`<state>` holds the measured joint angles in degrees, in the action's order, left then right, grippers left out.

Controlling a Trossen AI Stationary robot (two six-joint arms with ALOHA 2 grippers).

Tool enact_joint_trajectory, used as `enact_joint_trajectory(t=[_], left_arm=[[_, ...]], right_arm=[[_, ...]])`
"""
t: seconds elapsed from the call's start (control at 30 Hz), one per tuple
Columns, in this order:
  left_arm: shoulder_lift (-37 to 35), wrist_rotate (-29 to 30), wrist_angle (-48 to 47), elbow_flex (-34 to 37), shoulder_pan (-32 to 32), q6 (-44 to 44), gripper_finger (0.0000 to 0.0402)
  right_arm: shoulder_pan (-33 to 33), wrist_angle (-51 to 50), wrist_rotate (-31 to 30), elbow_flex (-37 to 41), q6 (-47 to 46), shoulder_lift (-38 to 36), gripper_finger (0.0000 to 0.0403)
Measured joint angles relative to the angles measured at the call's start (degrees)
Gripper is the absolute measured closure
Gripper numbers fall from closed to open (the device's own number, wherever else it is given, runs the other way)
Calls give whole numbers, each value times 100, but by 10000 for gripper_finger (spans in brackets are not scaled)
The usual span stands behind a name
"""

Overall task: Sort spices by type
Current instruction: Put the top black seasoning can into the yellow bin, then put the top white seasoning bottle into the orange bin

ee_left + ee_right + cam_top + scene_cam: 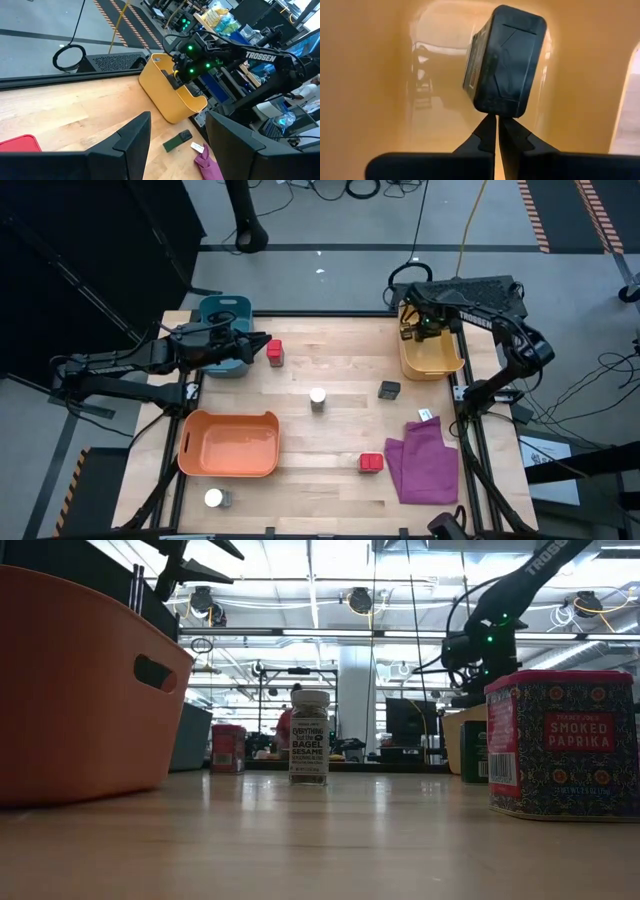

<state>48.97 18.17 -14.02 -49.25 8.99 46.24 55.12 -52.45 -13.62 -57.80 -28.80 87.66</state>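
My right gripper (496, 120) is shut and reaches down into the yellow bin (432, 355). A dark grey box (505, 60) lies tilted in that bin, just past the fingertips. My left gripper (177, 150) is open and hovers beside the teal bin (222, 310), close to a red box (274, 352) standing on the table. On the table also stand a white-lidded jar (318, 398), a second dark grey box (389, 390), a second red box (371, 463) and another jar (213, 498). My right gripper's shut fingertips (490, 125) stand at the near lower edge (497, 111) of the dark grey box in the yellow bin. I cannot tell whether they touch it.
An orange bin (230, 442) sits near the table's near left corner. A purple cloth (425, 460) lies at the near right with a small white tag (424, 415) beside it. Bare wood lies between the bins in the table's middle.
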Motion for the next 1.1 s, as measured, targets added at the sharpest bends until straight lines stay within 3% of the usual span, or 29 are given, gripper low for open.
enact_joint_trajectory(t=[0.27, 0.53, 0.7, 0.93, 1.1], left_arm=[[0, 9, 1, 0, 0, 2, 206], [0, -32, 6, 0, -1, 100, 206], [-2, -644, 62, 0, -16, 106, 206], [57, -856, 197, -1, -146, 16, 206], [570, -1119, -266, -646, -373, -564, 206]], right_arm=[[111, 146, -8, 0, 35, 0, 403], [-112, -652, 6, -363, -39, -318, 403], [-527, -747, 131, -892, -54, -923, 403], [-1395, -419, 350, -1454, -230, -1816, 403], [-1797, -42, 347, -1502, -488, -2293, 403]])
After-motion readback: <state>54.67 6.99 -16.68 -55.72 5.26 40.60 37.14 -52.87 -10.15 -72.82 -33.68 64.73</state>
